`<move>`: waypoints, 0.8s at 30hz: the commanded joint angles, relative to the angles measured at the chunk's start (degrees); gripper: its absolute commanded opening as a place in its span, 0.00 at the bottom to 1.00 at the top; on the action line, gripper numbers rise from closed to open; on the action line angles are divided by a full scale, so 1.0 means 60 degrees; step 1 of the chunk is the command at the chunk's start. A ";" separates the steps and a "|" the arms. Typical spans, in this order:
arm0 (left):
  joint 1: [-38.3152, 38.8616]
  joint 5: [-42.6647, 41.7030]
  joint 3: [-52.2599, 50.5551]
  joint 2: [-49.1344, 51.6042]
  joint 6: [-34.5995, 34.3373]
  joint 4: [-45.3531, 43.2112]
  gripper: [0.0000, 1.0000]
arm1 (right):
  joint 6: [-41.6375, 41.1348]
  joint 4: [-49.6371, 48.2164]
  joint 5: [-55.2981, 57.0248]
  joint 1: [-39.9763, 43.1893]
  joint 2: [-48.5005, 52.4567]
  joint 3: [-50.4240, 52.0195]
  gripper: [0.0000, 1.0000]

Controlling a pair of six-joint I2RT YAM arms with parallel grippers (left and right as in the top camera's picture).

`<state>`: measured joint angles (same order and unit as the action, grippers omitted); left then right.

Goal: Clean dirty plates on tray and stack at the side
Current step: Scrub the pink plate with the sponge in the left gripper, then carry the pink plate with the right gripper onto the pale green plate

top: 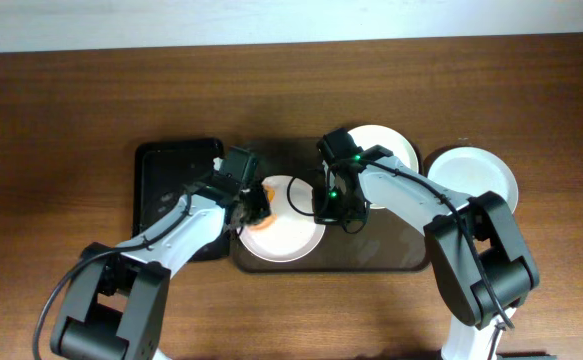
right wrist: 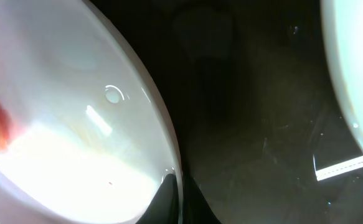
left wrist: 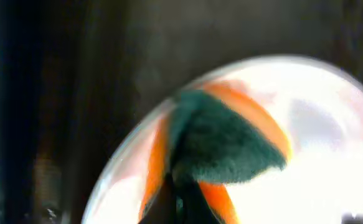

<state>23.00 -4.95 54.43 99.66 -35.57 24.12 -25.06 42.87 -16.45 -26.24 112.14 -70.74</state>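
A white plate (top: 289, 238) lies on the dark tray (top: 391, 258). My left gripper (top: 255, 208) is shut on an orange and green sponge (left wrist: 231, 137) that presses on the plate's left part (left wrist: 318, 180). My right gripper (top: 327, 208) is shut on the plate's right rim (right wrist: 176, 180); one finger is inside the rim and one outside. A second white plate (top: 386, 148) lies at the tray's back. Another white plate (top: 476, 175) sits on the table to the right of the tray.
A black tray (top: 171, 180) lies to the left of the dark tray, under my left arm. Brown wooden table (top: 71, 100) surrounds both trays. In the right wrist view the second plate's edge (right wrist: 355, 74) is at the right.
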 commanded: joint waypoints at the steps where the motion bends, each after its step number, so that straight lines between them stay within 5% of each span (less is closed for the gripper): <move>1: 0.0313 -0.3745 -0.0109 -0.0029 0.0699 0.0295 0.00 | 0.0135 0.0113 0.0568 -0.0055 0.0175 0.0160 0.04; 3: 0.0849 -0.5173 -0.0109 -0.0026 0.1381 -0.0415 0.00 | 0.0135 0.0113 0.0568 -0.0055 0.0175 0.0160 0.04; 9: 0.1169 -0.5027 -0.0138 0.0036 0.1093 -0.0590 0.00 | 0.0131 0.0142 0.0568 -0.0055 0.0175 0.0160 0.04; 17: 0.1129 -0.1785 -0.0146 0.0270 0.1089 -0.0652 0.00 | 0.0131 0.0157 0.0565 -0.0055 0.0175 0.0160 0.04; 24: -0.0157 0.0040 -0.0142 -0.0794 0.1821 -0.0390 0.00 | 0.0135 0.0157 0.0565 -0.0055 0.0175 0.0160 0.04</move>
<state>24.97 -11.00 54.08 98.78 -28.10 20.73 -25.21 42.92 -16.45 -26.24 112.14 -70.74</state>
